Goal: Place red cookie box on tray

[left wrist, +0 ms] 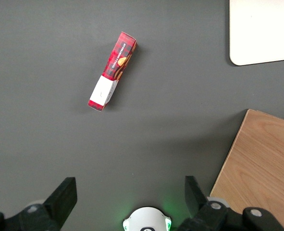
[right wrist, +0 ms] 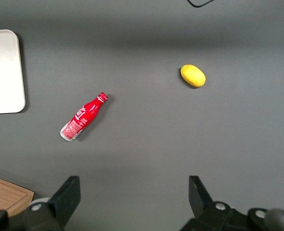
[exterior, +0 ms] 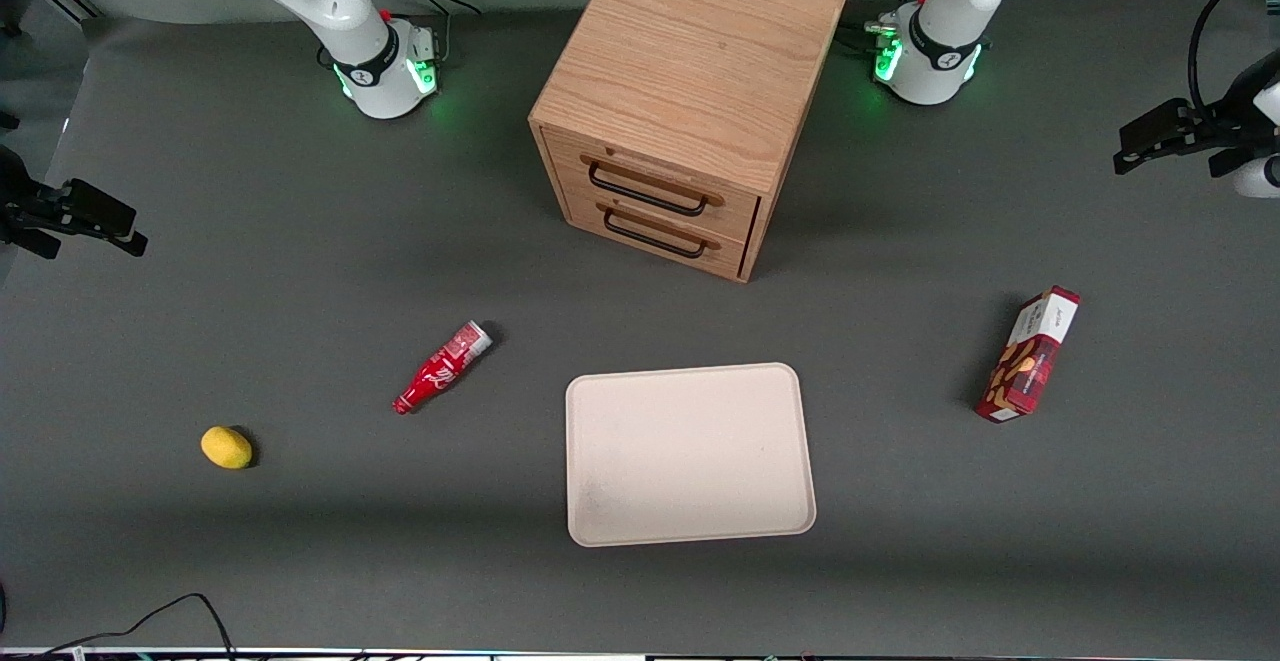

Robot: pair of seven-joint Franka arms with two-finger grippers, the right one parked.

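Tray (exterior: pixel 688 453) nearest, bare; box (exterior: pixel 1029 355) on desk toward the working arm's end.
Hand (left wrist: pixel 130 192), wide and empty above desk, should descend squarely across box's narrow sides.

I see the tray (exterior: pixel 690 454) lying flat on the table (exterior: pixel 300 241), in front of the drawer cabinet (exterior: pixel 685 106) and nearer the front camera. The red cookie box (exterior: pixel 1030 354) rests on the table toward the working arm's end, well apart from the tray. My gripper (left wrist: pixel 129 197) hangs high above the table, fingers spread, well apart from the box. Toward the parked arm's end lie a bottle (exterior: pixel 441 368) and, farther along, a lemon (exterior: pixel 226 447).
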